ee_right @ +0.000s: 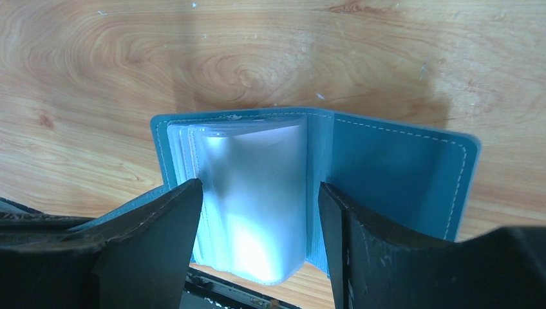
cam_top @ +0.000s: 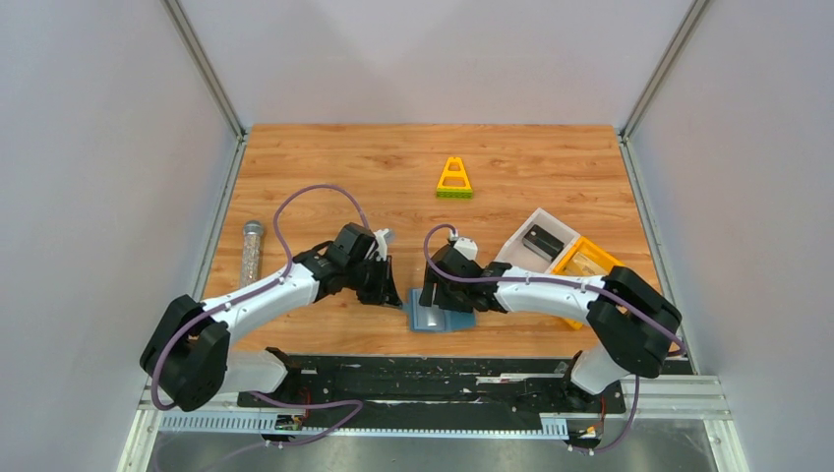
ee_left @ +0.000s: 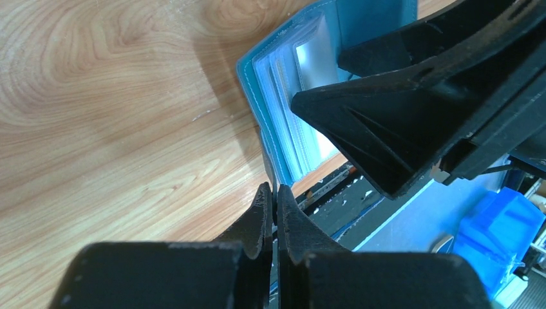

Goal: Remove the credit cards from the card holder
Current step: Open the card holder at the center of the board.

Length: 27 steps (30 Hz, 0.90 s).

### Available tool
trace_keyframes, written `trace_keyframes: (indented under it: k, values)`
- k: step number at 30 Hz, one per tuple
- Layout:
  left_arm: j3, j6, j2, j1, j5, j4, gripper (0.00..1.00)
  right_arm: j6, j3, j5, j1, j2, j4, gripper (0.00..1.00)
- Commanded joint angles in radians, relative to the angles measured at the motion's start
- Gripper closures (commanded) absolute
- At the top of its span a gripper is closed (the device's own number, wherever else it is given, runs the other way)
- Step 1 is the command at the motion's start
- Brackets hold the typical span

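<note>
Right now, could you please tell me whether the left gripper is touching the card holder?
Touching. The left wrist view shows the left gripper shut on the cover edge of the card holder.

slate-blue card holder [ee_right: 386, 174] lies open at the near edge of the table [ee_right: 257, 51] — frosted sleeves [ee_right: 257, 193] fanned up.

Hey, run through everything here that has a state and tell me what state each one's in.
card holder: open on the table, clear sleeves fanned up
left hand: shut on the card holder's cover edge
right hand: open, straddling the sleeves
white bin: holds a dark card
tube: lying on its side
</note>
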Motion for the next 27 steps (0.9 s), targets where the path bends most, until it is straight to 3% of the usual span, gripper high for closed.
trace_keyframes:
  k: [1,27]
  values:
    - [-0.008,-0.008,-0.046,0.001,0.017,0.021,1.0,-0.013,0.043,0.0,0.009,0.024,0.003,0.32]
    - [0.011,0.003,-0.076,0.002,-0.031,-0.032,1.0,0.011,0.047,0.089,0.019,-0.026,-0.112,0.36]
